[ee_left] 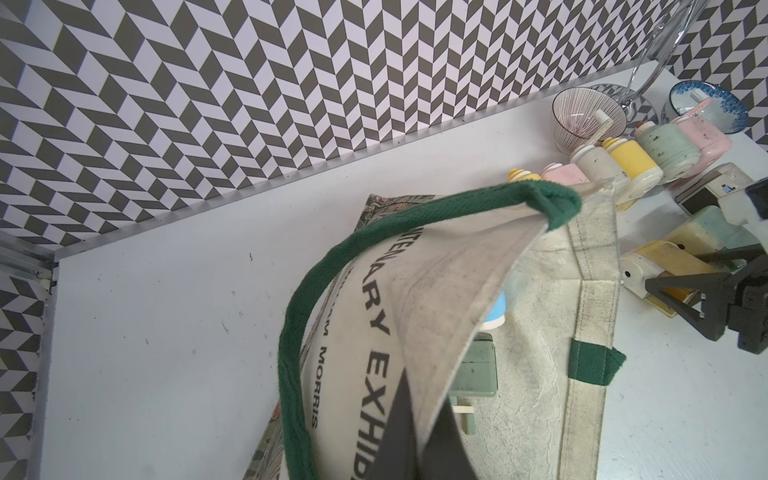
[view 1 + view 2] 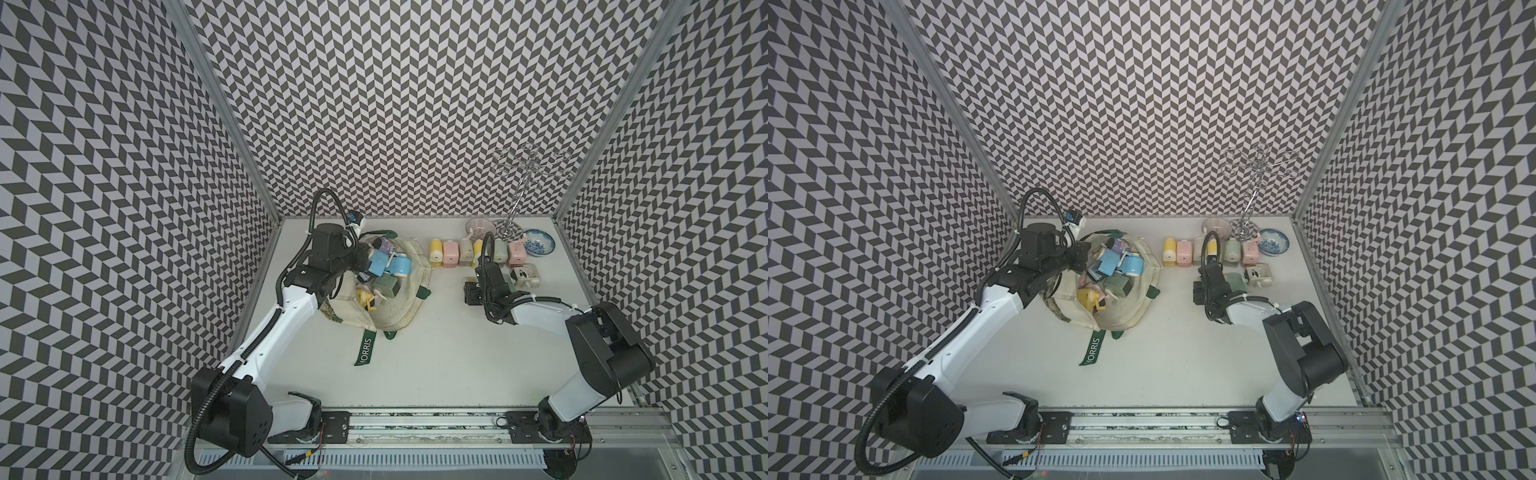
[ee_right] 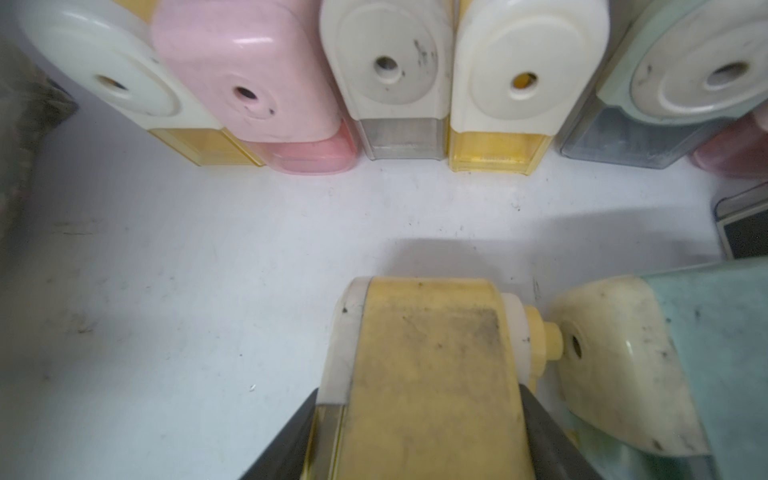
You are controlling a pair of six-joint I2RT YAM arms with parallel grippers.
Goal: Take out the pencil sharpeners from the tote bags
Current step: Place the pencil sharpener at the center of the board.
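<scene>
The pencil sharpeners (image 2: 450,254) are small boxy plastic things: yellow, pink, blue and green. Six stand in a row at the back of the table (image 2: 436,353). A pile more lies in the one cream tote bag (image 2: 399,307). The left gripper (image 1: 422,440) is pinching the bag's cloth. The right gripper (image 3: 419,399) is squeezing a yellow sharpener (image 3: 428,353).

The left arm (image 2: 291,316) and right arm (image 2: 540,309) have smooth white shells and black boxy joints. A black ribbed cable (image 2: 198,415) follows the left arm. Black base plates (image 2: 336,424) show screws.
</scene>
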